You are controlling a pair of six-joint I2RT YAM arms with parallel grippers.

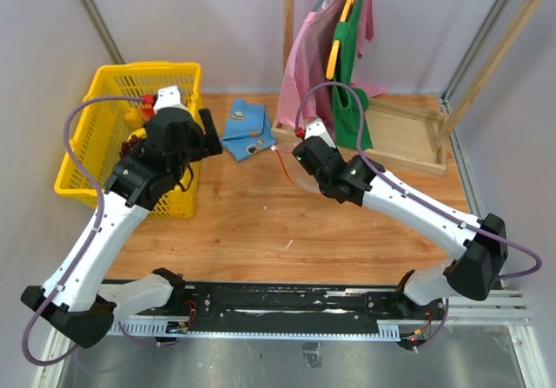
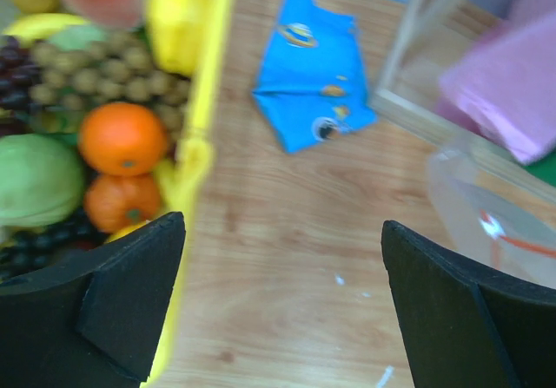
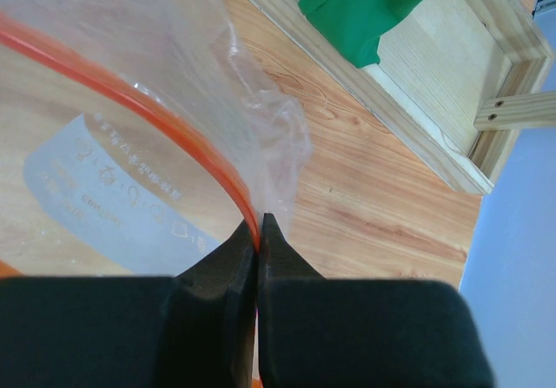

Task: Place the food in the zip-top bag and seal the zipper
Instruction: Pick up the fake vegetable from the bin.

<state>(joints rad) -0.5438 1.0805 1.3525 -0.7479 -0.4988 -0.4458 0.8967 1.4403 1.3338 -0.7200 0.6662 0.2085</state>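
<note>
The food lies in a yellow basket [image 1: 82, 136] at the left: an orange [image 2: 122, 136], a green fruit [image 2: 35, 180], dark grapes [image 2: 16, 62] and a yellow piece [image 2: 174, 23]. My left gripper [image 2: 282, 305] hangs open over the basket's right rim [image 2: 204, 101] and the bare wood, holding nothing. My right gripper [image 3: 259, 232] is shut on the red zipper [image 3: 130, 93] of the clear zip-top bag [image 3: 104, 180], which it holds up over the mid table. In the left wrist view the bag [image 2: 473, 201] shows at the right edge. No food shows inside it.
A blue folded cloth [image 1: 246, 128] lies between the basket and a wooden clothes rack base [image 1: 400, 141]. Pink [image 1: 308, 58] and green [image 1: 347, 101] garments hang from the rack behind the right gripper [image 1: 301, 154]. Grey walls close in both sides.
</note>
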